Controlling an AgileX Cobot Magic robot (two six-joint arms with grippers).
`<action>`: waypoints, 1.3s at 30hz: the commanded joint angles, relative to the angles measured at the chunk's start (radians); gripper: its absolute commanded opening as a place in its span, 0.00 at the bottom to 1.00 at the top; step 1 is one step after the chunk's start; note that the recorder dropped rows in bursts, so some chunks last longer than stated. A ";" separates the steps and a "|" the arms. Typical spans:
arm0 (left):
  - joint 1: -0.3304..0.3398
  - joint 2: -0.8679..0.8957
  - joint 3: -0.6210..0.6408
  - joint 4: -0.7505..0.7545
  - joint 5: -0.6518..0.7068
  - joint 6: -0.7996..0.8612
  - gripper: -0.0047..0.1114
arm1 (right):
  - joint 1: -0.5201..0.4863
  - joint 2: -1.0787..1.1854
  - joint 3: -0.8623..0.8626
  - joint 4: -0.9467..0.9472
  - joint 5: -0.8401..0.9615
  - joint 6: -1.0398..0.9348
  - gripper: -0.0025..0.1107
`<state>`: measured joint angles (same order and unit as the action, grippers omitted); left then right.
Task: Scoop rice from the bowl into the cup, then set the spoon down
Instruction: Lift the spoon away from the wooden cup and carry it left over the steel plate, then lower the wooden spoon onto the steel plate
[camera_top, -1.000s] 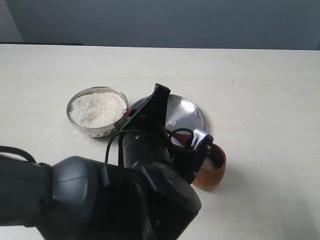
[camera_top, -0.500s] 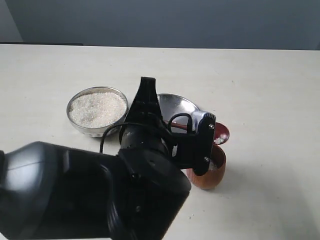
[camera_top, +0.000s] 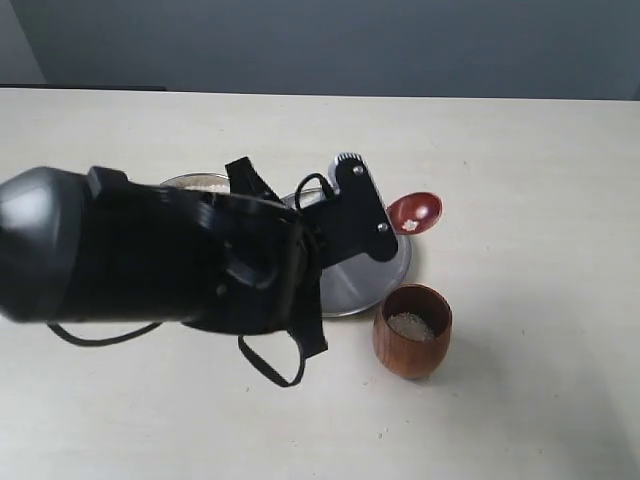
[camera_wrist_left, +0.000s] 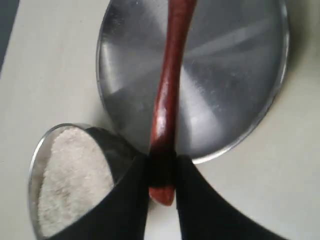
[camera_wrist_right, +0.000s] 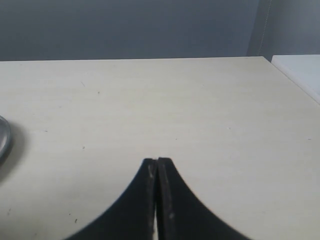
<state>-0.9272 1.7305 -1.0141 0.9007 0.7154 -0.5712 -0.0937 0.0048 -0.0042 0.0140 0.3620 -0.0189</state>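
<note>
I count one bowl (camera_wrist_left: 107, 148), one cup (camera_top: 411, 352), one plate (camera_wrist_left: 235, 75), and one spoon (camera_wrist_left: 169, 85) pinched by the left gripper (camera_wrist_left: 161, 171), the right gripper (camera_wrist_right: 157, 166) pressed together.

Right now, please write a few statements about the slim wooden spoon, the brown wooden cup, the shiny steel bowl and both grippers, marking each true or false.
1. The left gripper is shut on the handle of the slim reddish-brown wooden spoon. True.
2. The rounded reddish-brown wooden cup is empty. False: the cup holds a little white rice.
3. The small shiny steel bowl holds a heap of rice. True.
4. The right gripper holds the cup. False: the right gripper is shut on nothing, above the pale table.
5. The spoon's handle passes over the wide flat steel plate. True.
</note>
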 joint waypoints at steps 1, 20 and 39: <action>0.103 -0.008 -0.003 -0.088 -0.158 -0.057 0.04 | -0.004 -0.005 0.004 0.000 -0.003 -0.005 0.02; 0.290 0.220 -0.003 -0.296 -0.390 0.013 0.04 | -0.004 -0.005 0.004 0.000 -0.003 -0.005 0.02; 0.290 0.209 -0.015 -0.289 -0.309 0.034 0.04 | -0.004 -0.005 0.004 0.000 -0.003 -0.005 0.02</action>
<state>-0.6401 1.9556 -1.0358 0.6253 0.3745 -0.5378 -0.0937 0.0048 -0.0042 0.0140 0.3620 -0.0189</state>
